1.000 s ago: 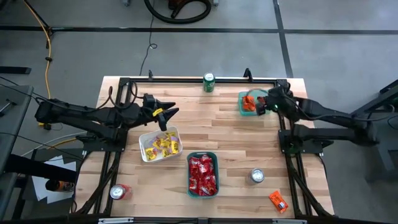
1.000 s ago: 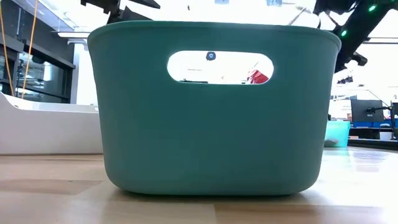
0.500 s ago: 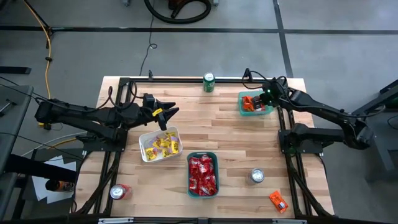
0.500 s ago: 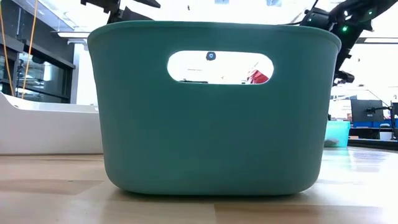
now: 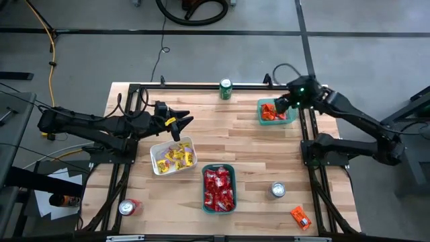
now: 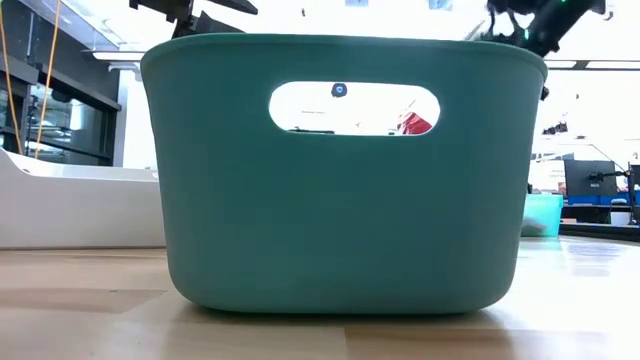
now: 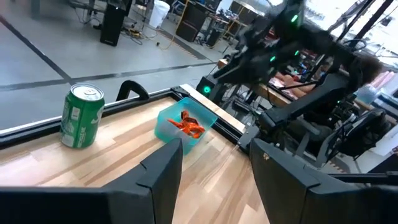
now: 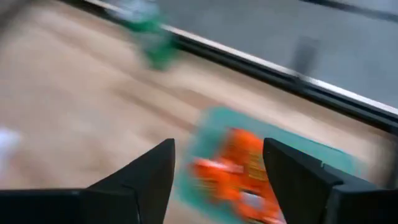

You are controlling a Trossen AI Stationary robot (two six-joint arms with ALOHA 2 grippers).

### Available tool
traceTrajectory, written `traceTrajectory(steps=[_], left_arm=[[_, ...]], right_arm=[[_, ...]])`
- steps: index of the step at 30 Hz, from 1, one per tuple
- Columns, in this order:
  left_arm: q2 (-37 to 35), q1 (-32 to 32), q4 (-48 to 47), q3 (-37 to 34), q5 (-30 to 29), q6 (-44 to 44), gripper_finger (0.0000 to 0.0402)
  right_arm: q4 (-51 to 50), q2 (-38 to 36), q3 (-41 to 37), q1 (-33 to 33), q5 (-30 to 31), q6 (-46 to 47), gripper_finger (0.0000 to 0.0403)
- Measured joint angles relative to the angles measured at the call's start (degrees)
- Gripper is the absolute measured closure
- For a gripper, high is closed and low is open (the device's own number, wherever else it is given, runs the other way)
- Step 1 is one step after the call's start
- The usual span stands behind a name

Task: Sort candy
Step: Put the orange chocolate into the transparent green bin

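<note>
Orange candy (image 5: 272, 111) lies in a small teal tray (image 5: 261, 119) at the far right. My right gripper (image 8: 217, 180) hangs open just above it, with nothing between its fingers. Yellow candy (image 5: 177, 158) fills a white tray (image 5: 156, 164), and red candy (image 5: 219, 188) fills a larger teal tray (image 5: 219, 168). One orange candy (image 5: 301, 216) lies loose on the table at the near right. A red can stands at the near left. My left gripper (image 5: 185, 121) stands open and empty above the table, beyond the white tray.
A green can (image 5: 226, 89) stands at the far edge. A silver can (image 5: 277, 191) stands right of the red tray, and a red one at the near left. In the low view the large teal tray's wall (image 6: 340, 200) fills the picture.
My right gripper has risen and swung toward the table's far edge, staying over the small teal tray, and has tipped to point less steeply down. More of the orange candy in that tray shows now.
</note>
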Motion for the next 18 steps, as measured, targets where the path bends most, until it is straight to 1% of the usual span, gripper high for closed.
traceTrajectory(steps=[3, 5, 7, 8, 10, 11, 14, 16, 18], left_arm=[[0.0, 0.0, 0.0, 0.0, 0.0, 0.4, 0.0225], [0.0, 0.0, 0.0, 0.0, 0.0, 0.41, 0.0225], [0.0, 0.0, 0.0, 0.0, 0.05, 0.45, 0.0225], [0.0, 0.0, 0.0, 0.0, 0.24, 0.47, 0.0225], [0.0, 0.0, -0.02, 0.0, 0.31, 0.51, 0.0225], [0.0, 0.0, 0.0, 0.0, 0.42, 0.51, 0.0225], [0.0, 0.0, 0.29, 0.0, 3.04, 1.23, 0.0225], [0.14, -0.05, 0.67, 0.01, 5.1, 3.11, 0.0225], [0.95, -0.09, 1.41, 0.09, 7.5, 4.85, 0.0225]], right_arm=[[2.49, -0.5, 3.36, 0.29, -14.91, 2.27, 0.016], [5.9, -0.49, 4.46, 1.8, -24.4, 4.87, 0.016], [10.4, -0.49, 4.76, 4.85, -30.84, 6.65, 0.016], [13.38, -0.49, 4.69, 7.04, -32.14, 7.5, 0.016], [20.18, -0.43, 3.77, 12.12, -31.8, 8.58, 0.016], [23.38, -0.35, 3.12, 14.73, -30.72, 8.6, 0.016], [32.15, 0.37, 1.36, 22.56, -24.03, 6.81, 0.016], [35.83, 1.38, 0.81, 26.97, -18.81, 3.91, 0.016], [39.22, 2.97, 0.57, 30.73, -15.04, -0.29, 0.016]])
